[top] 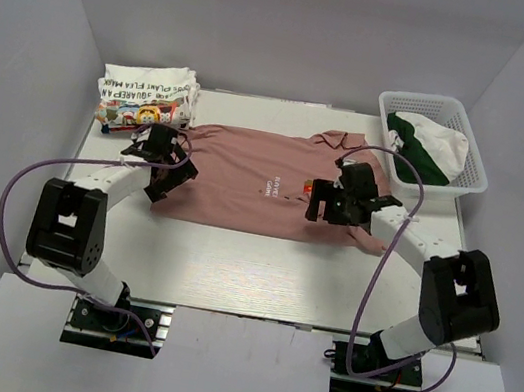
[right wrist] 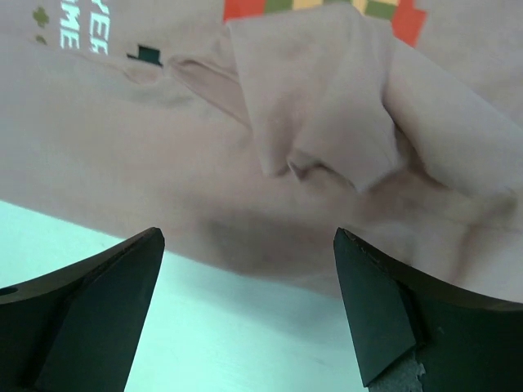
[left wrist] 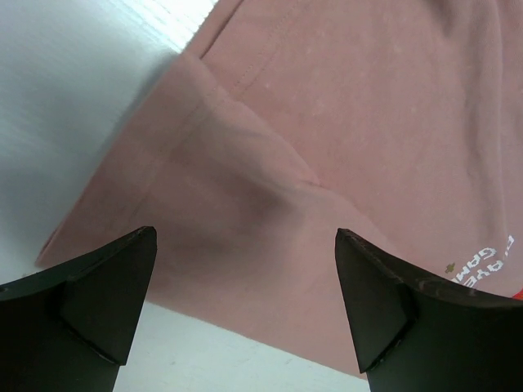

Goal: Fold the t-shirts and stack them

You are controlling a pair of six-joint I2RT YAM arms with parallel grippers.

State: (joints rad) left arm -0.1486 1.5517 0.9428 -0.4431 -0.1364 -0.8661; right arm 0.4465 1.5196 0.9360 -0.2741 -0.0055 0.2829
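Note:
The dusty-pink shirt [top: 245, 178] lies spread across the table's middle, chest print up. The white shirt with cartoon graphics [top: 145, 96] lies folded at the back left. My left gripper [top: 165, 179] is open above the pink shirt's left near edge; in the left wrist view the pink cloth [left wrist: 327, 139] lies creased between and beyond the open fingers [left wrist: 106, 286]. My right gripper [top: 333, 209] is open above the shirt's right near edge, where a folded-in sleeve [right wrist: 327, 106] lies rumpled over the print. Neither gripper holds cloth.
A white plastic basket [top: 455, 118] at the back right holds a green-and-white garment [top: 424, 143]. Bare table [top: 258, 277] runs in front of the pink shirt. Purple cables loop beside both arms. Grey walls close off the back and sides.

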